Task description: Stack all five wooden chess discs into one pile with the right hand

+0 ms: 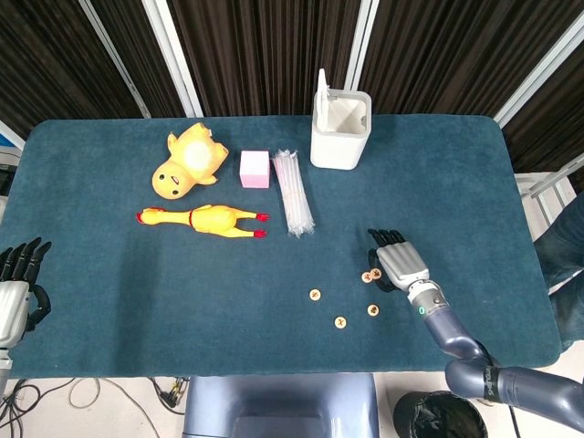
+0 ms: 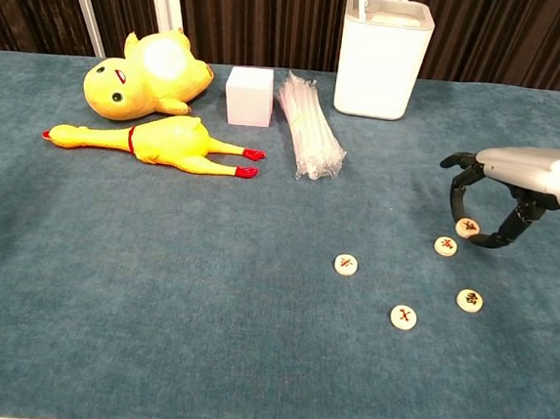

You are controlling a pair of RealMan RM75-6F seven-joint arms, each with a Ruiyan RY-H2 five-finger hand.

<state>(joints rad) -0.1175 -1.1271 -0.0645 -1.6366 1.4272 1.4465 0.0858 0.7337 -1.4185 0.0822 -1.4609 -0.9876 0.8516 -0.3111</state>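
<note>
Just above the tabletop (image 2: 155,287), the right hand (image 2: 502,195) pinches one chess disc (image 2: 468,227) beside another disc (image 2: 445,245); three discs lie nearby.

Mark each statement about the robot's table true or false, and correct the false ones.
1. The right hand holds a disc. True.
2. All five discs are stacked. False: none are stacked; four lie apart on the table.
3. The rubber chicken lies in front of the duck toy. True.
4. The left hand holds the pink block. False: it holds nothing; the block sits beside the straws.
</note>
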